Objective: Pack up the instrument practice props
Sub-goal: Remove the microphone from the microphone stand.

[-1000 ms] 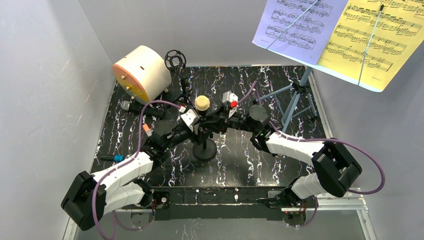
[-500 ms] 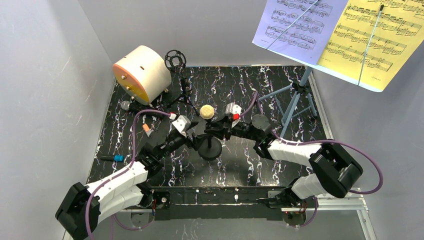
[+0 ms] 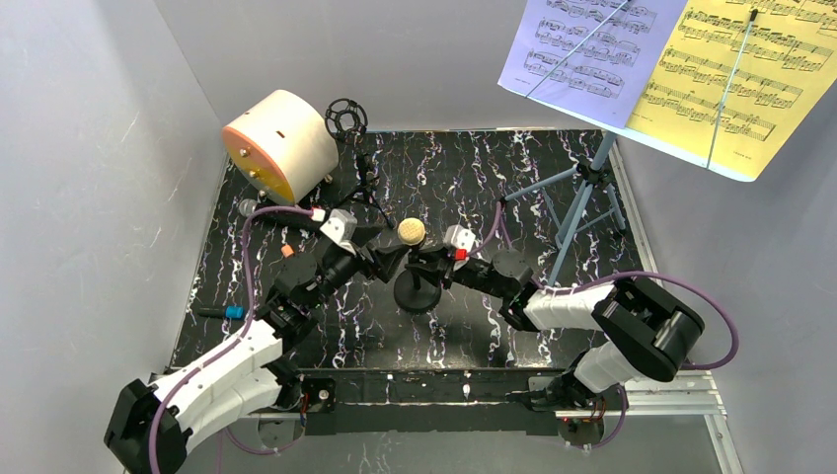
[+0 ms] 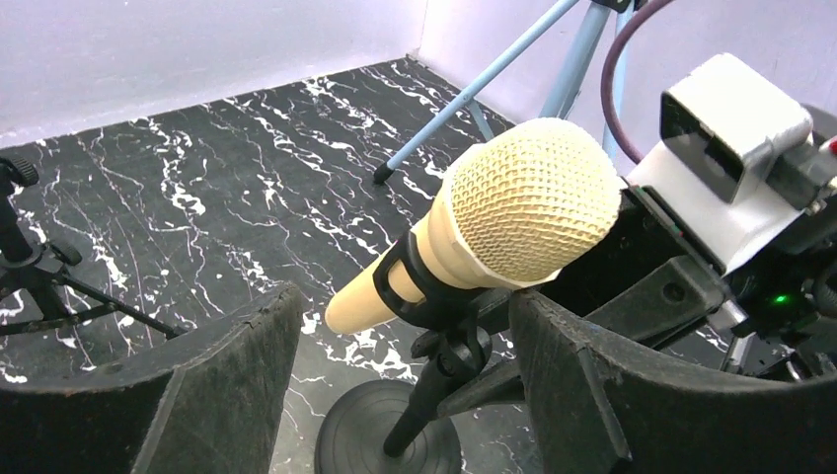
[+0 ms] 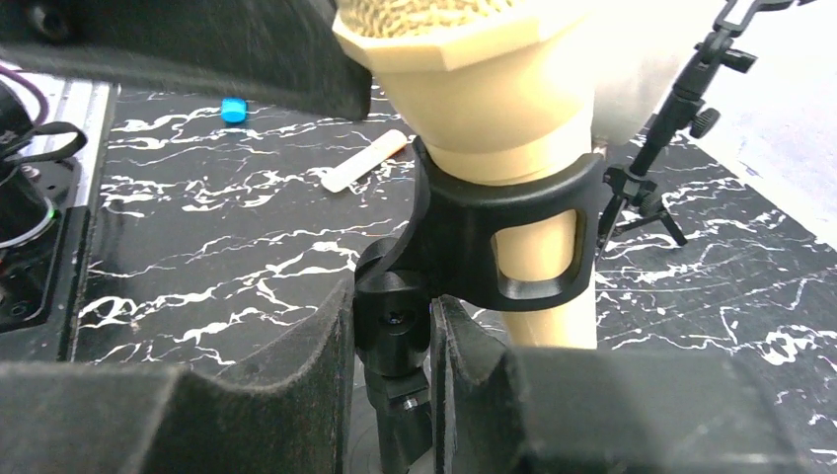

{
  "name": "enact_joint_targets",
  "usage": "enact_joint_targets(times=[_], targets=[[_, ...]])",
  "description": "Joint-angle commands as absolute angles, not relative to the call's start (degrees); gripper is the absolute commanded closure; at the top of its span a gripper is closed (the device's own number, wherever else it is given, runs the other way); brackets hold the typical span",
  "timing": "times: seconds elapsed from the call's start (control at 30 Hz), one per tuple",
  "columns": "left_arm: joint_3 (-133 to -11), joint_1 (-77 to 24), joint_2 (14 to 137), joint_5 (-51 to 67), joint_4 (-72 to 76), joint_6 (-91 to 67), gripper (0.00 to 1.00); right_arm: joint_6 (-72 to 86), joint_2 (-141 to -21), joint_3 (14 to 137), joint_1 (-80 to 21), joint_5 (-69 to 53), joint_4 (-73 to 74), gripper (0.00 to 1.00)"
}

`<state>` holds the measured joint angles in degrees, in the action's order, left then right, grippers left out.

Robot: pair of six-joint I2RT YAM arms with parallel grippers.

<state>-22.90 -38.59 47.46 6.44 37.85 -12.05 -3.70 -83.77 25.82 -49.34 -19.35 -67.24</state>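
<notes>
The cream microphone [image 3: 410, 232] sits in the clip of the black round-base pole [image 3: 417, 293] at the table's middle. My right gripper [image 5: 393, 308] is shut on the pole's joint just under the clip [image 5: 494, 227]. My left gripper [image 4: 405, 301] is open, with both fingers short of the microphone [image 4: 513, 212] and pole, to their left. The black tripod pole [image 3: 360, 183] stands at the back left. A silver-headed microphone [image 3: 259, 209] lies by it, partly hidden by a cable. The blue music rack [image 3: 582, 188] at the right holds the lavender sheet [image 3: 587, 44] and the yellow sheet [image 3: 750, 69].
A big cream cylinder with an orange face [image 3: 281, 143] lies at the back left. A small white stick [image 3: 288, 252] and a blue-capped piece [image 3: 229, 312] lie on the left of the marbled table [image 3: 464, 168]. Grey walls close in the sides and back.
The microphone head has come nearer and slightly right with the pole. My left wrist has drawn back to the left. My right wrist has shifted lower.
</notes>
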Motion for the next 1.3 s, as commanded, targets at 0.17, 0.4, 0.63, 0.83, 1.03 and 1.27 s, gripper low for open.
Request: enact_joint_targets(times=[0.17, 0.4, 0.63, 0.83, 1.03, 1.27], targets=[[-38.54, -38.50, 48.67, 9.58, 15.71, -14.79, 0.24, -13.96, -83.53, 24.60, -52.02, -8.36, -63.56, 0.99], [-46.22, -38.55, 48.71, 8.54, 4.34, -15.41, 0.22, -16.65, -83.47, 25.43, -55.38, -1.87, -60.35, 0.99], [-55.91, -39.32, 55.70, 6.19, -5.26, -16.06, 0.21, -19.21, -84.59, 26.99, -57.83, 4.63, -58.19, 0.99], [-61.16, -41.85, 59.42, 1.11, -10.97, -13.81, 0.02, -19.21, -85.36, 27.88, -58.35, 6.58, -57.10, 0.99], [-64.87, -47.16, 63.08, -8.96, -16.46, -11.05, 0.10, -18.81, -86.09, 28.81, -58.68, 7.44, -55.92, 0.99], [-67.29, -51.27, 65.12, -15.14, -19.72, -8.51, 0.36, -18.07, -86.69, 29.09, -58.78, 9.37, -55.59, 0.99]])
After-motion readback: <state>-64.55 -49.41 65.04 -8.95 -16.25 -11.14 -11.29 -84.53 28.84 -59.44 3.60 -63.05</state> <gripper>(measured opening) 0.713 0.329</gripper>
